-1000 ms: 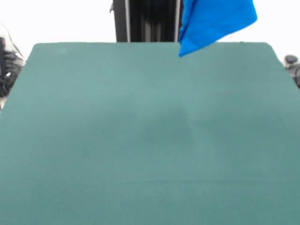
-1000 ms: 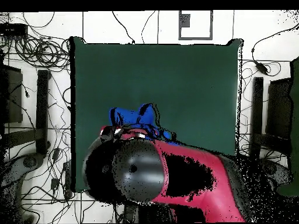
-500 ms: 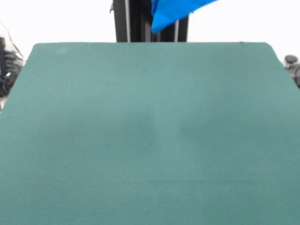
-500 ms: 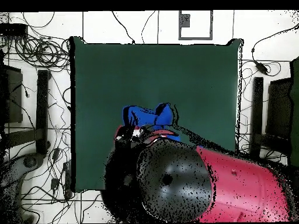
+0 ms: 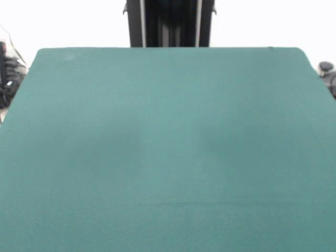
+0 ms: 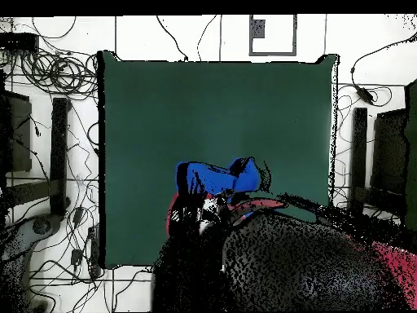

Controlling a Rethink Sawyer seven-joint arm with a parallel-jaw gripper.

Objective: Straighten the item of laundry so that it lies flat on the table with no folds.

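The item of laundry (image 6: 218, 177), a bright blue shirt, shows only in the overhead view. It is bunched into a crumpled bundle at the end of the red and black arm (image 6: 301, 269), above the near half of the table (image 6: 212, 106). The front view holds no cloth at all on the green table (image 5: 168, 131), so the shirt hangs in the air above that picture's top edge. My gripper (image 6: 216, 198) sits right above the bundle, mostly covered by the arm, shut on the shirt.
Tangled cables (image 6: 49, 69) lie on the floor around the table. Black stands flank it on the left (image 6: 59, 155) and right (image 6: 358, 155). The dark pedestal column (image 5: 169, 23) rises behind the table's far edge.
The hanging shirt rose and slid leftward out of the top of the front view. In the overhead view the arm and the bundle shifted to the right.
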